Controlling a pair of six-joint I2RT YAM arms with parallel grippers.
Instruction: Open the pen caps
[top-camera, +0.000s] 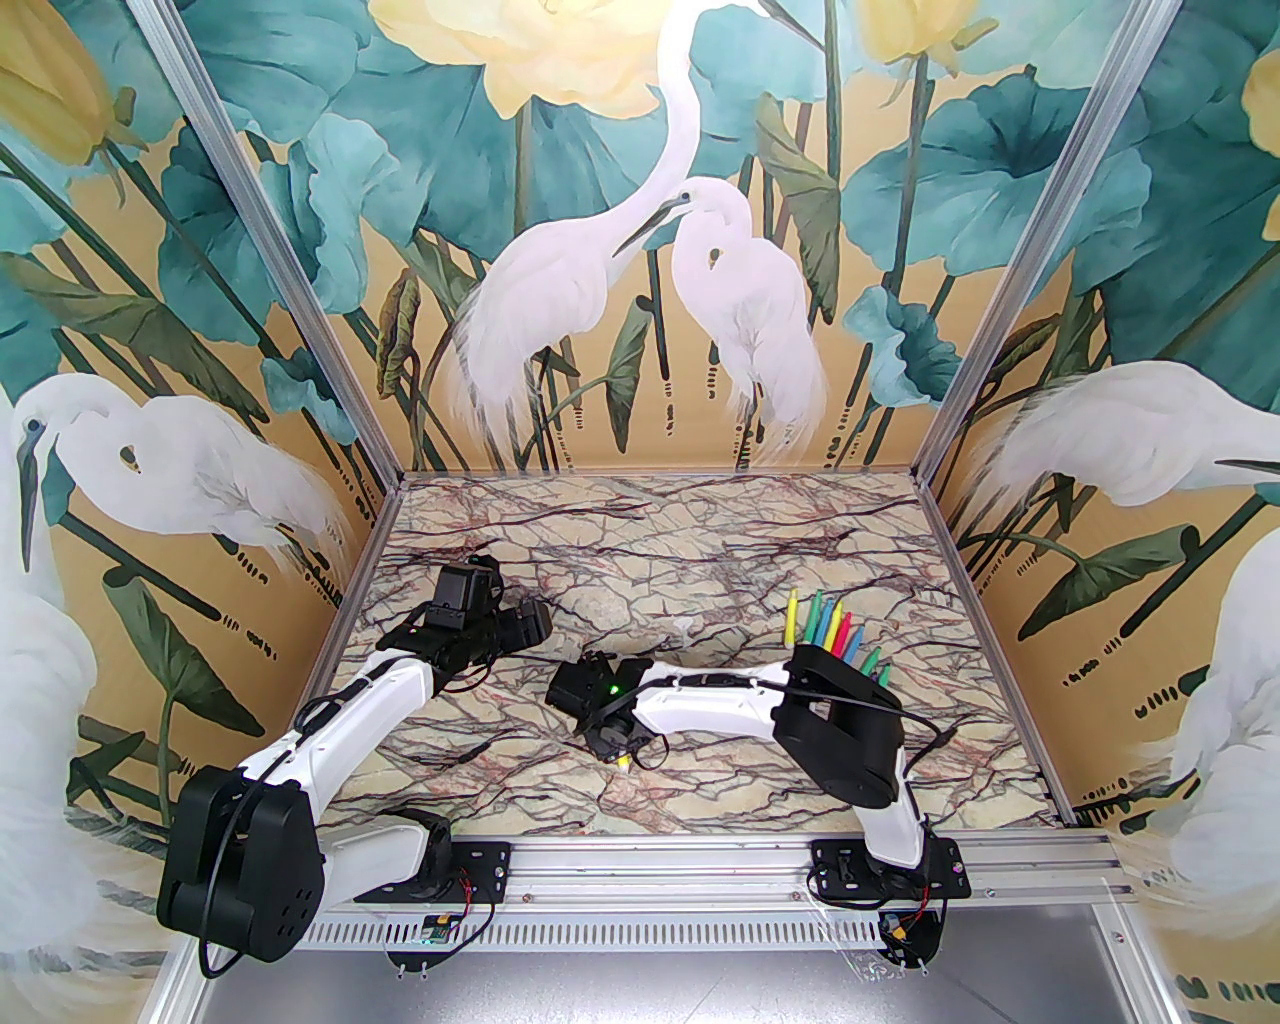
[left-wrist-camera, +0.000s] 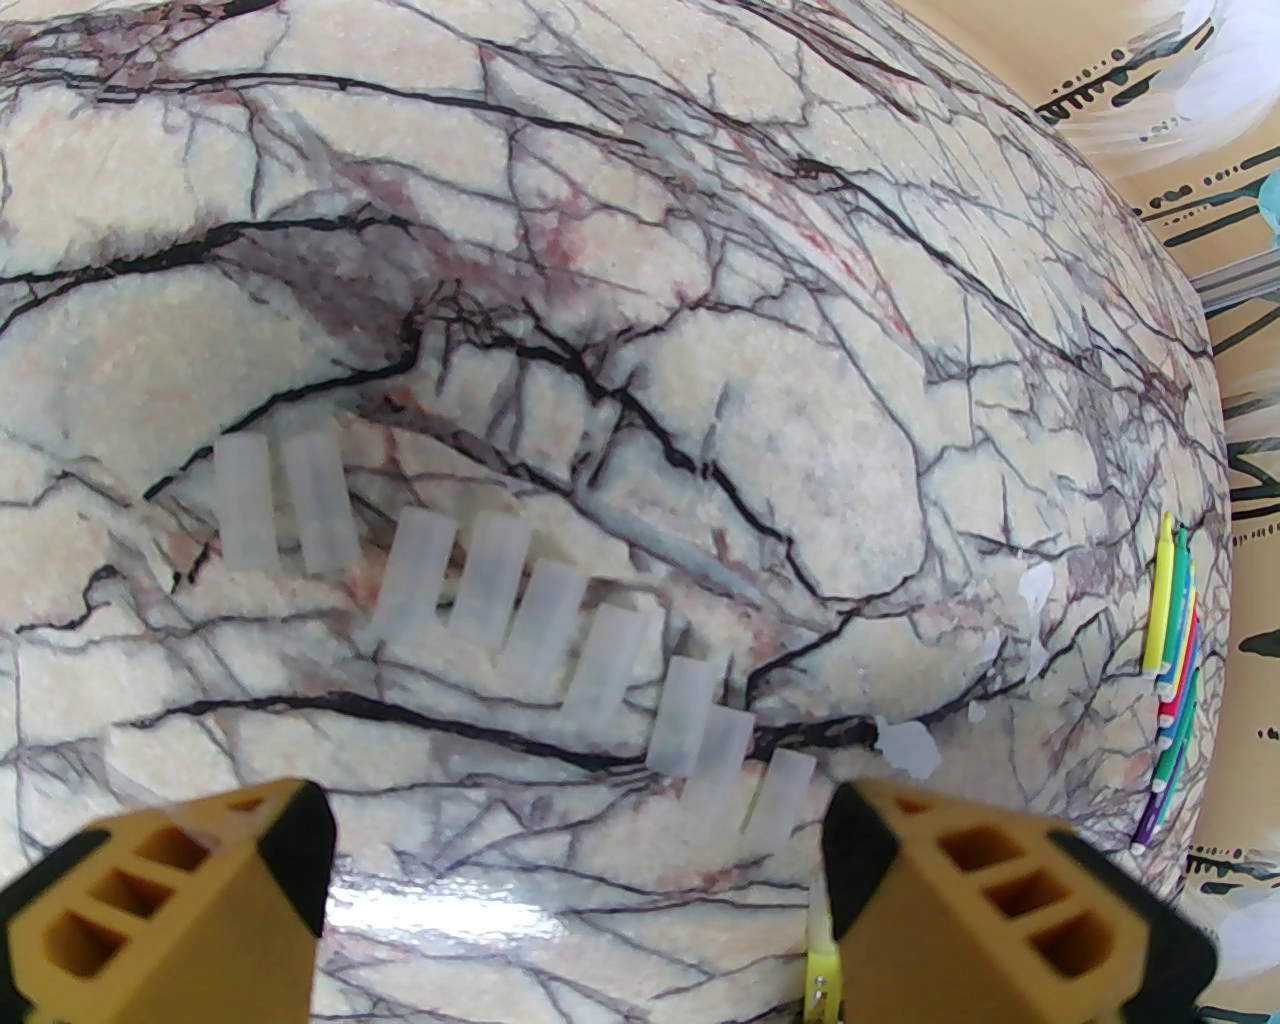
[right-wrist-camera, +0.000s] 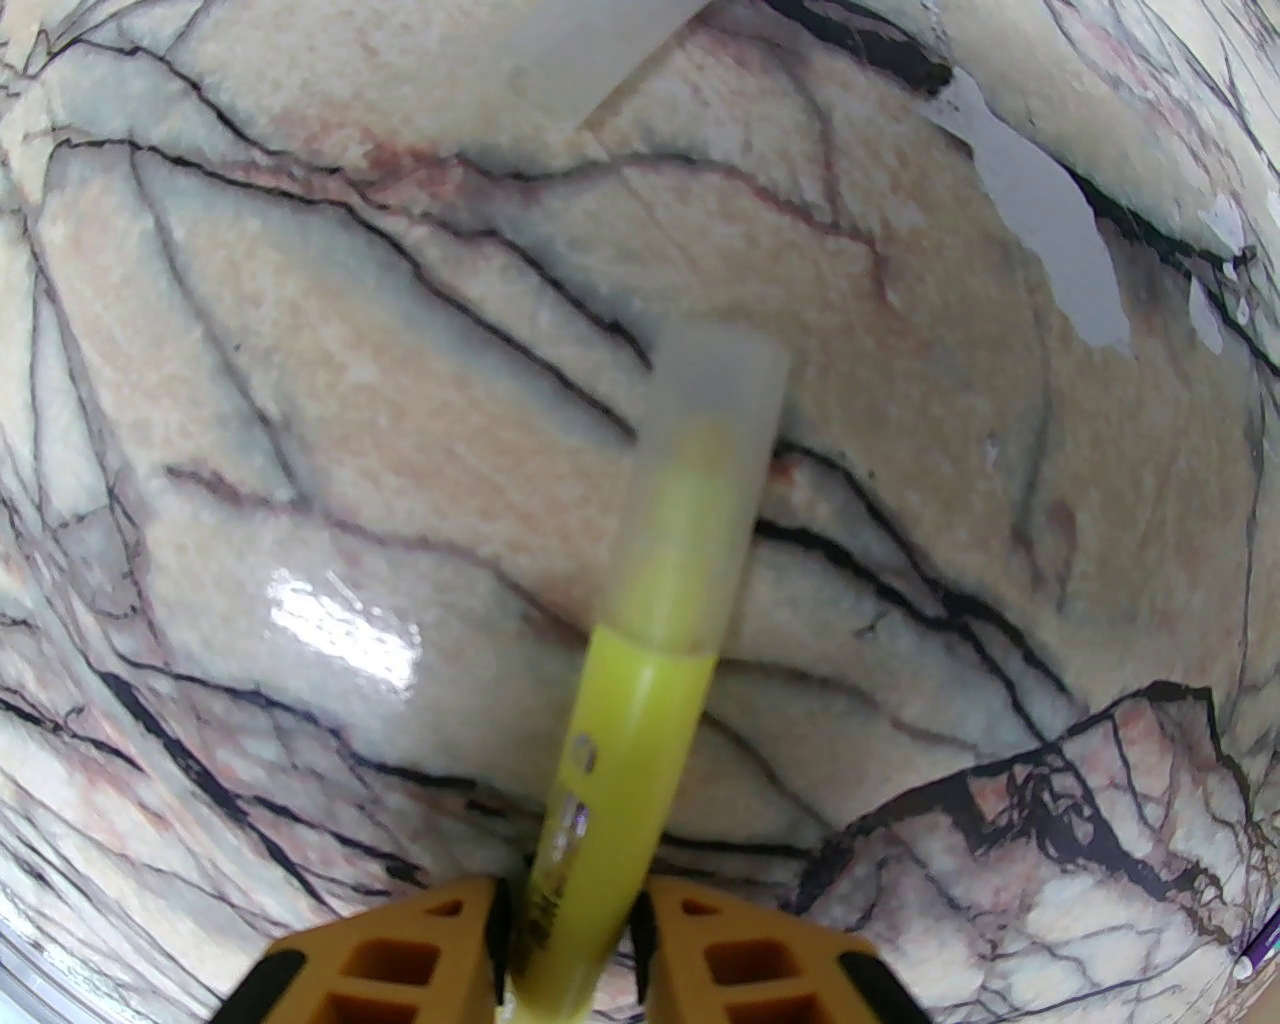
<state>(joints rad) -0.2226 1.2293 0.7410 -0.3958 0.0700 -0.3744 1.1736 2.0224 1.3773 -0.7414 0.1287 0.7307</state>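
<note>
Right gripper (right-wrist-camera: 570, 950) clamped on a yellow marker (right-wrist-camera: 640, 720); its see-through cap (right-wrist-camera: 705, 470) is on.
The marker juts forward from between the jaws, above the marble table (left-wrist-camera: 800, 300). Left gripper (left-wrist-camera: 575, 880): jaws wide apart, nothing in them, low over the near end of a slanting row of nine loose caps (left-wrist-camera: 500, 600). The other pens (top-camera: 830, 625) lie bunched at far right, well apart from that row.

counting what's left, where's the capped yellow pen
Right wrist view: the yellow pen is held in the right gripper, its cap on, at the table's near middle.
</note>
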